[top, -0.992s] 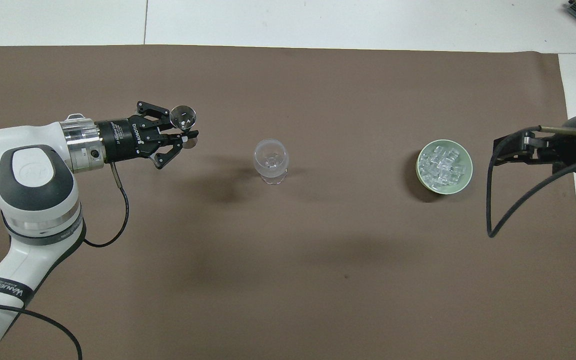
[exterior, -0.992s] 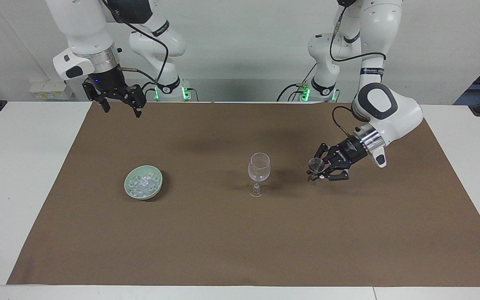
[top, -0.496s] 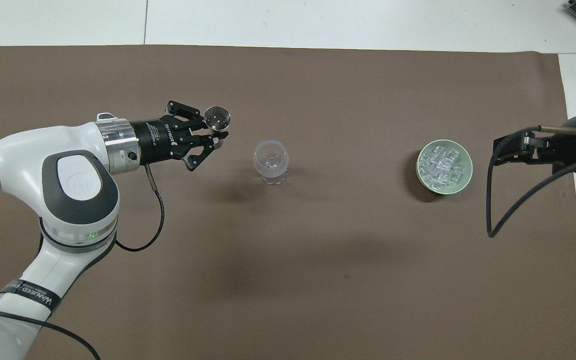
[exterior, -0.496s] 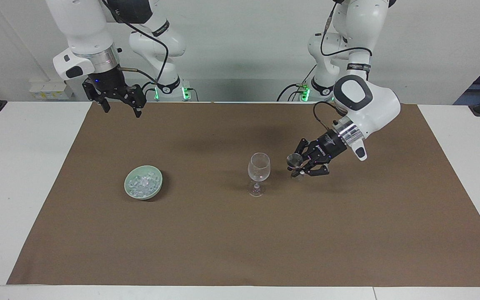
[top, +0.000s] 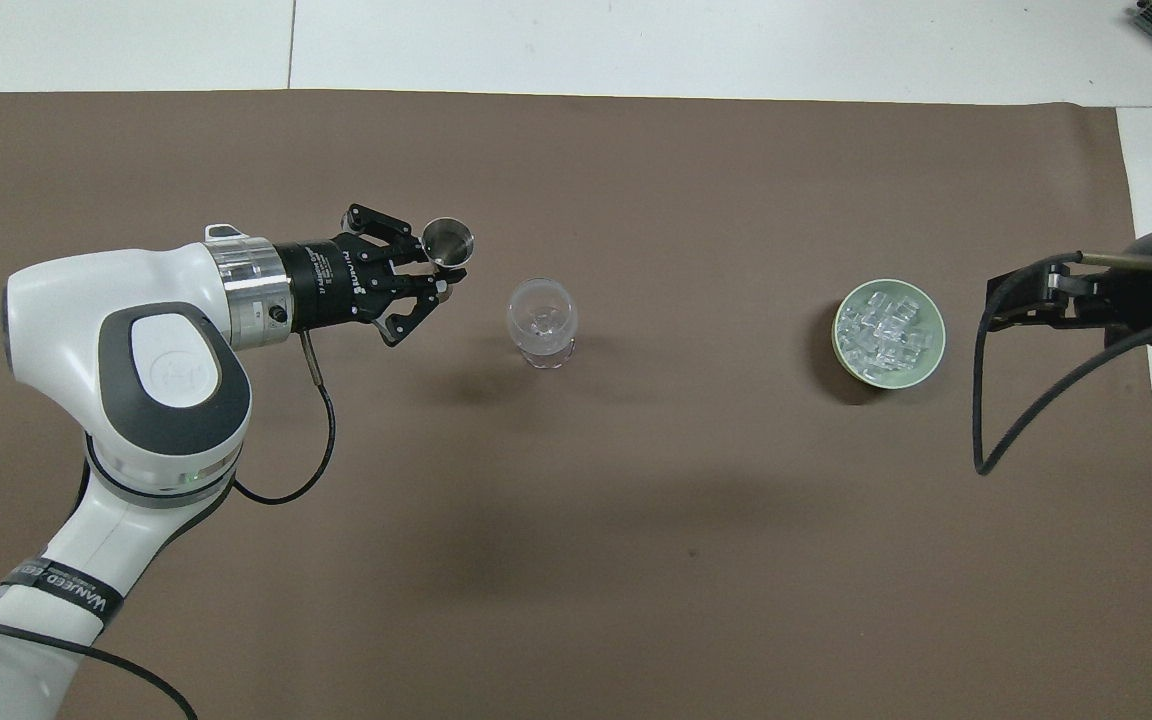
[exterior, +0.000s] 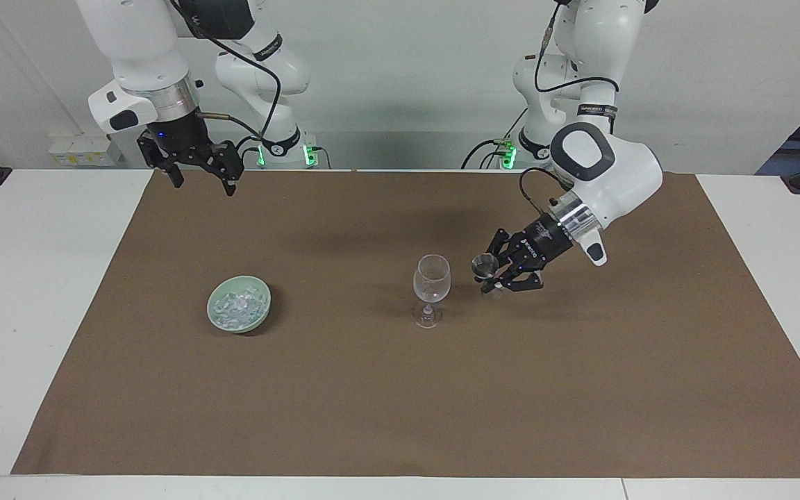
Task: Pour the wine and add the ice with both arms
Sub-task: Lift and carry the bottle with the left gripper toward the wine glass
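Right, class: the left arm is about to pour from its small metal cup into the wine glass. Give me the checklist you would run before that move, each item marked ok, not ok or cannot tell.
1. Left gripper shut on the small metal cup: ok.
2. Wine glass upright on the brown mat: ok.
3. Cup over the glass's mouth: not ok; it is up in the air beside the glass, toward the left arm's end of the table.
4. Liquid in the cup: cannot tell.
5. Green bowl of ice standing apart from the glass: ok.
6. Right gripper open and waiting clear of the pour, raised toward the right arm's end of the table: ok.
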Controlling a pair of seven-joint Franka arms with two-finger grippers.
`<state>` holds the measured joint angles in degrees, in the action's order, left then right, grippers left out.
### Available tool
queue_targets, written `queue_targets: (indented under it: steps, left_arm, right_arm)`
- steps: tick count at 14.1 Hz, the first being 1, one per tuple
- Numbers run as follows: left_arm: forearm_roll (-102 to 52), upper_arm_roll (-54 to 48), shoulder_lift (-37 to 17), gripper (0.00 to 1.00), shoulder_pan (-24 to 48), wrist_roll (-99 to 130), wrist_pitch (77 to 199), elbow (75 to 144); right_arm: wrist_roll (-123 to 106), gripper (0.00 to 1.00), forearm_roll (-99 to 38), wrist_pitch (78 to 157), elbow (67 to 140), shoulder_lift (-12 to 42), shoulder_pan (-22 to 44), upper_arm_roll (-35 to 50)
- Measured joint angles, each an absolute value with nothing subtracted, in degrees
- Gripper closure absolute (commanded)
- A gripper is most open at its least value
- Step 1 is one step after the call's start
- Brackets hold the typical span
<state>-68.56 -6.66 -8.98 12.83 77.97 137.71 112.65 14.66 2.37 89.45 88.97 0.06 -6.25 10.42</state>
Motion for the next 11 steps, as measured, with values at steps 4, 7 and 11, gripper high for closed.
queue_targets:
  steps: [4,7,11]
  left_arm:
    - [-67.89,-6.69,-8.98,1.0,13.43,78.09,137.86,112.65]
    - [-64.87,-6.68,-8.97,1.0,14.27,79.56,138.63,112.64]
    - [-60.98,-6.65,-8.97,1.0,16.03,80.49,139.32,112.64]
  right_arm:
    - [14.66,0.0,2.37,89.45,88.97,0.06,-6.25,10.42]
    - [14.66,0.0,2.37,89.45,88.97,0.06,-6.25,10.42]
    - [14.66,0.0,2.37,89.45,88.97,0.06,-6.25,10.42]
